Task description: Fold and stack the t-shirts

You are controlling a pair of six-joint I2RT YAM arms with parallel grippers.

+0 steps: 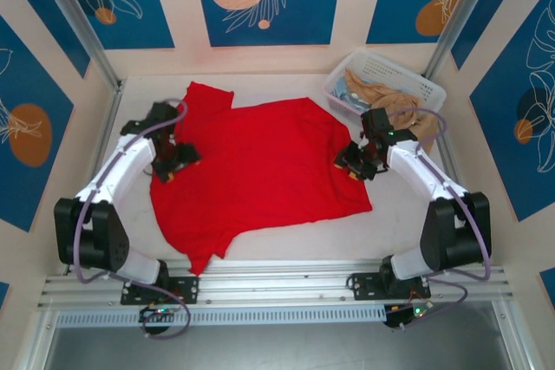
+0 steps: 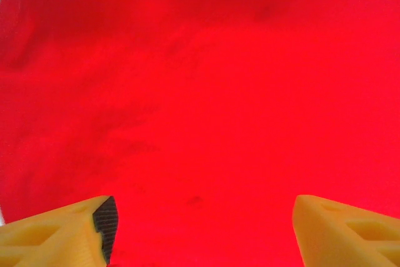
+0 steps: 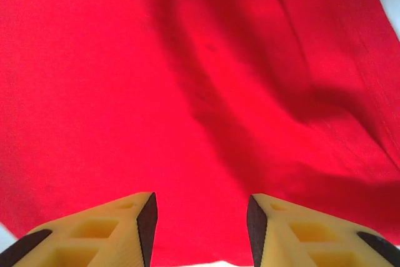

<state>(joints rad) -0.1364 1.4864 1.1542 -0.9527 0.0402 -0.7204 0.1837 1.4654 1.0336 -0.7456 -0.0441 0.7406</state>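
Observation:
A bright red t-shirt [image 1: 260, 166] lies spread on the white table, plain side up, one sleeve toward the back left and another at the near left. My left gripper [image 1: 178, 162] hovers over the shirt's left edge, open; its yellow fingers [image 2: 69, 232] stand wide apart above plain red cloth [image 2: 206, 92]. My right gripper [image 1: 354, 164] is at the shirt's right edge, open, with black pads [image 3: 148, 223] apart over creased red cloth [image 3: 187, 79]. Nothing sits between either pair of jaws.
A white lattice basket [image 1: 408, 84] holding tan clothes stands at the back right, just behind the right arm. Bare white table [image 1: 408, 214] shows to the right of the shirt. Metal posts and patterned walls close in the sides and back.

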